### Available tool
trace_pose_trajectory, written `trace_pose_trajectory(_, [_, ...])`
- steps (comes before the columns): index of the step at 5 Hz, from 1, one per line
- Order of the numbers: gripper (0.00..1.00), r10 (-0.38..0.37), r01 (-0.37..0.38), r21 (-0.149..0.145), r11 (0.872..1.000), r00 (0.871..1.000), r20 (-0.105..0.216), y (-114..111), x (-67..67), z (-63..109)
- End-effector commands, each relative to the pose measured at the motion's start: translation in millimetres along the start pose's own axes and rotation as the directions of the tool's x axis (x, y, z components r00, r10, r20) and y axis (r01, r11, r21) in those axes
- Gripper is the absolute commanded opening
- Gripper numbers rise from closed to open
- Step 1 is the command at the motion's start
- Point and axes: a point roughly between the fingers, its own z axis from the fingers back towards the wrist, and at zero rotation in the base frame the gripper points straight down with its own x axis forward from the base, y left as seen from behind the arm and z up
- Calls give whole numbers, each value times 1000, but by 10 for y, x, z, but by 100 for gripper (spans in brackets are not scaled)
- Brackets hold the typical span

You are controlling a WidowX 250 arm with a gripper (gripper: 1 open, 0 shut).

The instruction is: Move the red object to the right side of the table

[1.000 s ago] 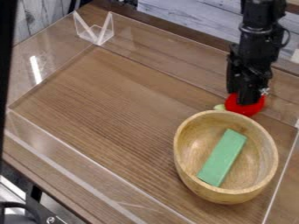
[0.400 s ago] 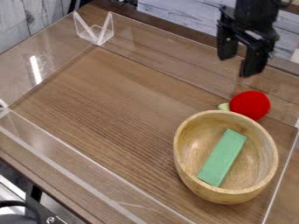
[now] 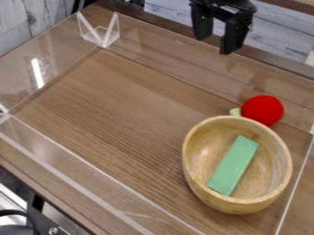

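Because the task asks only for a change of side, the red toy strawberry [image 3: 263, 110] probably needs nothing beyond where it lies: on bare wood close to the right edge of the table [image 3: 117, 106], as the camera sees it, with its pale leafy cap [image 3: 237, 111] turned to the left. It rests on its side, which is likely how so rounded a thing settles once nothing holds it. Just beside it, toward the near edge, stands the wooden bowl [image 3: 194, 167], and the strawberry sits outside the rim, not in the hollow; the sentence names the table's side as the goal, so the bowl would be the wrong home for it. Inside the bowl a flat green block [image 3: 233, 166] lies aslant, apparently no part of this job and best left alone.

Well apart from all this, over the far part of the table, is the end effector [image 3: 222, 41]. Its fingers are spread apart with nothing between them, and the strawberry lies free of it. Clearance of that sort makes sense with the placing seemingly finished: a low sweep back could nudge the fruit and set it rolling against the bowl or the clear side wall. I judge the task complete, with at most a retreat left.
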Motion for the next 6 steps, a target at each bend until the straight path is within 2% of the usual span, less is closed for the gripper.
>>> trace_pose_trajectory(1, [100, 2, -6, 37, 999, 996, 87, 123, -77, 350])
trace_pose_trajectory(3, [100, -9, 7, 37, 999, 998, 66, 279, -202, 343])
trace_pose_trajectory(4, [100, 74, -77, 42, 996, 996, 55, 219, -152, 260])
trace_pose_trajectory(5, [100, 156, -158, 46, 986, 987, 40, 165, -111, 169])
trace_pose_trajectory(6, [100, 162, -163, 45, 986, 987, 19, 149, -52, 134])
